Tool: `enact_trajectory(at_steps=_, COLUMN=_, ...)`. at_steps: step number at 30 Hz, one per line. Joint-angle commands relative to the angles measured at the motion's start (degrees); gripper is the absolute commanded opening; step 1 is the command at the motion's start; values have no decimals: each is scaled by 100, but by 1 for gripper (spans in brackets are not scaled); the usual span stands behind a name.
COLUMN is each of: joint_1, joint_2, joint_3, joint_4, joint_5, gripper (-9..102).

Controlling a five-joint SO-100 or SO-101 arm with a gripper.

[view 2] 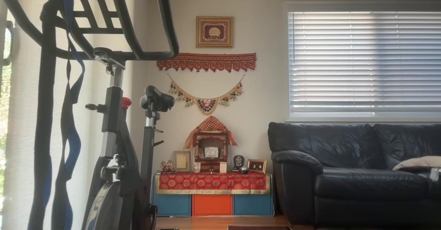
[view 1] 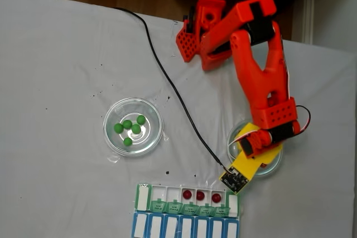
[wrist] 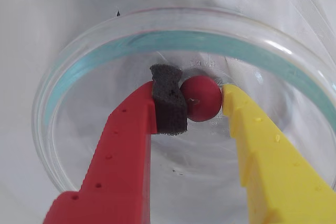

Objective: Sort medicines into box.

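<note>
Clearly the gripper (wrist: 202, 100) has closed around a dark red ball (wrist: 201, 98) inside a clear glass dish (wrist: 68, 93), its foam pad (wrist: 169, 100) and yellow finger (wrist: 239, 109) each touching a side. Judged from this, the round ball could squirt out of so narrow a pinch as it lifts, or roll off the hard yellow tip. The fixed view adds what the wrist view lacks: the box (view 1: 187, 211) at the table's near edge with three red balls (view 1: 200, 195) in it, and five green balls (view 1: 129, 129) in another dish (view 1: 111, 141) toward the left.
</note>
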Motion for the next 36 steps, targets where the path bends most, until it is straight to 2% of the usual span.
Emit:
enact_trajectory(at_steps=1, joint_1=-26, joint_2=79, joint_3=-53, joint_4=-132, joint_5=-53, gripper=13)
enact_trajectory(at_steps=21, joint_1=-35, joint_2=229, joint_3=176, joint_4=-448, joint_5=-53, gripper=1)
enact_trajectory(at_steps=28, joint_1=-62, joint_2=589, joint_3=413, joint_4=-519, joint_5=53, gripper=1)
enact_trajectory(at_steps=36, joint_1=53, joint_2=1644, joint_3=466, joint_4=-9, joint_5=281, gripper=1)
